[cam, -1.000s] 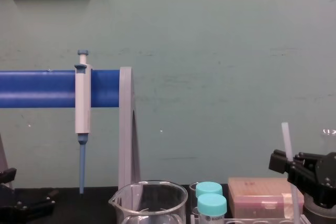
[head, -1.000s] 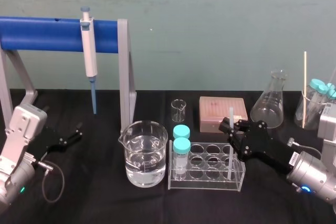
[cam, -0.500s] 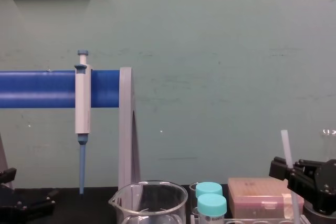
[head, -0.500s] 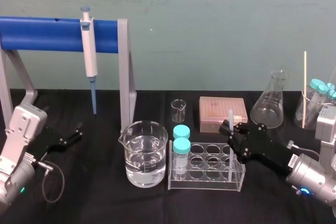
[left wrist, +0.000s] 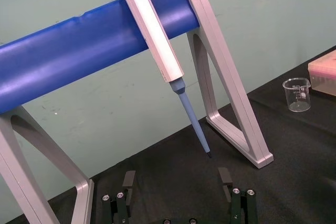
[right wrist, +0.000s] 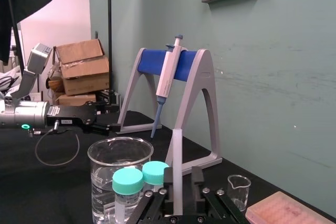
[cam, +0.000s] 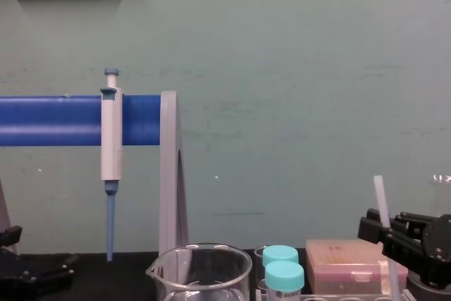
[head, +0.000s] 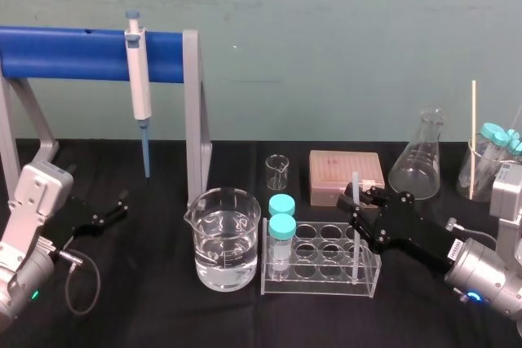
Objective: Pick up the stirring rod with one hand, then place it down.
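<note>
The stirring rod (head: 356,222), a thin whitish stick, stands upright in a right-hand cell of the clear tube rack (head: 318,287). My right gripper (head: 356,201) reaches in from the right at the rod's upper part. In the right wrist view the rod (right wrist: 177,156) rises between the right gripper's (right wrist: 181,187) fingers, with one finger against it and a small gap at the other, so the jaws are slightly open. The chest view shows the rod (cam: 382,202) sticking up above the gripper (cam: 384,227). My left gripper (head: 122,201) rests open on the black table at the left.
A water-filled beaker (head: 227,238) and two teal-capped tubes (head: 282,218) stand just left of the rod. A pink box (head: 346,170), small beaker (head: 277,170) and flask (head: 418,160) sit behind. A pipette (head: 140,79) hangs on the blue stand (head: 73,53).
The right gripper has lowered the rod a little into the rack, and its fingers have eased apart. The left arm has not moved.
</note>
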{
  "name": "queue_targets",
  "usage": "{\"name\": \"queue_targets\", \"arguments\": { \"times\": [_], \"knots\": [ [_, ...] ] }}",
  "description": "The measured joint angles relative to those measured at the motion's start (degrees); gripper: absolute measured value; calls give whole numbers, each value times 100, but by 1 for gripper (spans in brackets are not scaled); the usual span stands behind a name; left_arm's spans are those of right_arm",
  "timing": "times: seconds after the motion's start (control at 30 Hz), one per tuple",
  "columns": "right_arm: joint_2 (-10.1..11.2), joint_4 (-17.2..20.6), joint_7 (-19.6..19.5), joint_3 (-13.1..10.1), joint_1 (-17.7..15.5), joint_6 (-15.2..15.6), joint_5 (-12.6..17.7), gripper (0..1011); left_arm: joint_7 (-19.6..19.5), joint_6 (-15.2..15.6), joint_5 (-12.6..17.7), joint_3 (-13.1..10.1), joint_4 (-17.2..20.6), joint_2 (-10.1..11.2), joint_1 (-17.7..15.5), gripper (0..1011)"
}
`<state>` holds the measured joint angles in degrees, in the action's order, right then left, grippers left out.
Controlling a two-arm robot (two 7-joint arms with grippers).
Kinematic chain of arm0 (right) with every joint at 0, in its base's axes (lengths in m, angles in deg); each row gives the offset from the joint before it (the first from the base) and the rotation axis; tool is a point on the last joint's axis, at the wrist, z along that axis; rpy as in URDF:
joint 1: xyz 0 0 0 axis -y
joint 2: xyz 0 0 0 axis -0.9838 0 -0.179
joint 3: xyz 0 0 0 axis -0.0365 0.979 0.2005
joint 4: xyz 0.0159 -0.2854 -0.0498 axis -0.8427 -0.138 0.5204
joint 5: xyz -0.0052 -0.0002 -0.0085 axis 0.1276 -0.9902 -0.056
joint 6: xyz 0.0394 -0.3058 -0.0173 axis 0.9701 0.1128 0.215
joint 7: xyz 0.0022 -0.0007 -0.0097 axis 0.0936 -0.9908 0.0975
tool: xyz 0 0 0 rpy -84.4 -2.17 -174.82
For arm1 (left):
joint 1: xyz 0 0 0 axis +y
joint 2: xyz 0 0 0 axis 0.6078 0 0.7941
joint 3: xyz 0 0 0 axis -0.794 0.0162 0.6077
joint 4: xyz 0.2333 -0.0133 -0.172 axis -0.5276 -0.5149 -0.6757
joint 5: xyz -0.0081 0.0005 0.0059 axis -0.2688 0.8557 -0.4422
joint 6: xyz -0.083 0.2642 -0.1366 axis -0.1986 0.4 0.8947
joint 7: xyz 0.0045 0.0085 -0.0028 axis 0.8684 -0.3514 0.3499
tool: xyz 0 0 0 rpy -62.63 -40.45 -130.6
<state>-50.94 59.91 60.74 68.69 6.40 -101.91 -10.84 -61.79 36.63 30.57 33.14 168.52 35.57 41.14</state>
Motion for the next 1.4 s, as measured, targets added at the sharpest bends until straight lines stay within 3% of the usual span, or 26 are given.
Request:
{"name": "queue_targets", "arguments": {
  "times": [0.57, 0.9, 1.23, 1.4],
  "knots": [
    [0, 4, 14, 3, 1, 6, 10, 743, 0, 0, 0, 0, 0, 0, 0, 1000],
    [0, 46, -45, -30, -25, 23, 5, 997, 0, 0, 0, 0, 0, 0, 0, 1000],
    [33, 385, -825, -221, -248, 421, -251, 1003, 0, 0, 0, 0, 0, 0, 0, 1000],
    [120, 821, -1375, -439, -574, 903, -304, 1003, 0, 0, 0, 0, 0, 0, 0, 1000]
  ]
}}
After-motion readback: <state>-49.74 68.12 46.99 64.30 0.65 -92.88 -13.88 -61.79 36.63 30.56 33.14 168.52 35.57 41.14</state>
